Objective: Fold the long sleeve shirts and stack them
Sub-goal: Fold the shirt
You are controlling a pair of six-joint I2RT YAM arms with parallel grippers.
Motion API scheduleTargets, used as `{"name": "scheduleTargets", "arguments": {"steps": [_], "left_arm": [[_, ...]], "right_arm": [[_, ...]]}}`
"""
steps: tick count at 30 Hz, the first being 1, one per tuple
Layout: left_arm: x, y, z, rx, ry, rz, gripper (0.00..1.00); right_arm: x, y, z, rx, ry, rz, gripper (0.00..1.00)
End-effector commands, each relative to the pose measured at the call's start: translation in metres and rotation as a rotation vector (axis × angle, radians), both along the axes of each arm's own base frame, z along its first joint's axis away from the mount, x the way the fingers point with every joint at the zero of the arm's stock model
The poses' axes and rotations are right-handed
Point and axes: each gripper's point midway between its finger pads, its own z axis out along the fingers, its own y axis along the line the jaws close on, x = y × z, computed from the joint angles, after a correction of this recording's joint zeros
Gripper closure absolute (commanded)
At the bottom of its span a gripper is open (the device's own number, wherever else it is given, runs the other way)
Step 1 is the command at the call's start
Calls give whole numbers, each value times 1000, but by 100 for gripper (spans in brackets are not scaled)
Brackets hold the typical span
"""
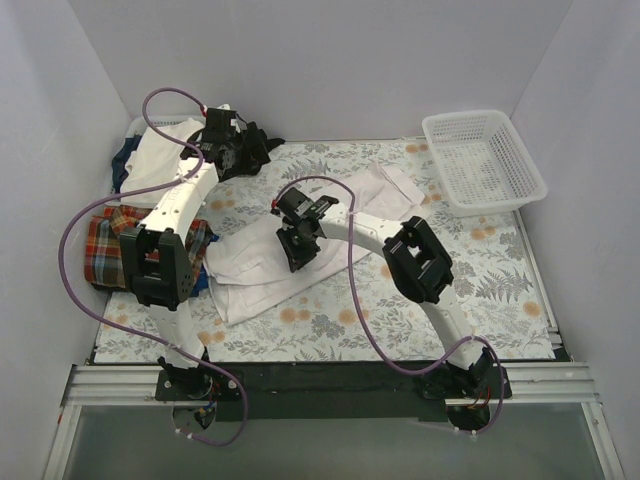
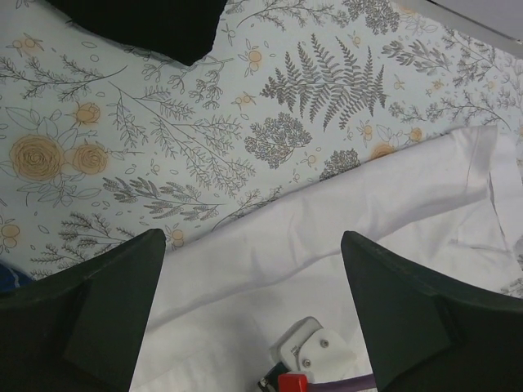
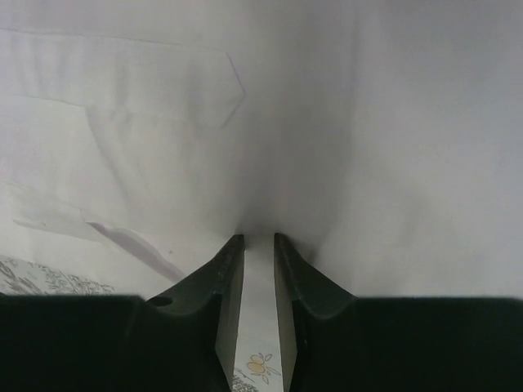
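The white shirt lies mostly flat across the middle of the flowered tablecloth, one part reaching toward the back right. My right gripper presses down on it; in the right wrist view its jaws are nearly together, with the white fabric puckered at the tips. The plaid shirt lies folded at the left edge, partly behind my left arm. My left gripper hangs open and empty at the back left, above the cloth. Its wrist view looks down on the white shirt.
A small black garment lies at the back beside the left gripper, also in the left wrist view. Another white cloth and something blue are piled in the back left corner. A white basket stands back right.
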Motion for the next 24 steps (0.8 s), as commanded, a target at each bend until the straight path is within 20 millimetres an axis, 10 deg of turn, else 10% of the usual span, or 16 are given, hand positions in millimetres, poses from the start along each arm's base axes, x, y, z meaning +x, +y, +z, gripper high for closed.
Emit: {"name": "scheduleTargets", "arguments": {"steps": [1,15,24], "left_arm": [[-6,-1,23,-29,-51,0,10],[-15,-51,10,-177,-13,-240,11],[-41,-180,-18,-192,22,-619,12]], "right_arm": [[-9,-41,-16,-113,9,-17,70],[-75,-170,-26,-325,8,-69,70],[-85,-229,46,-317,-138,-341,68]]}}
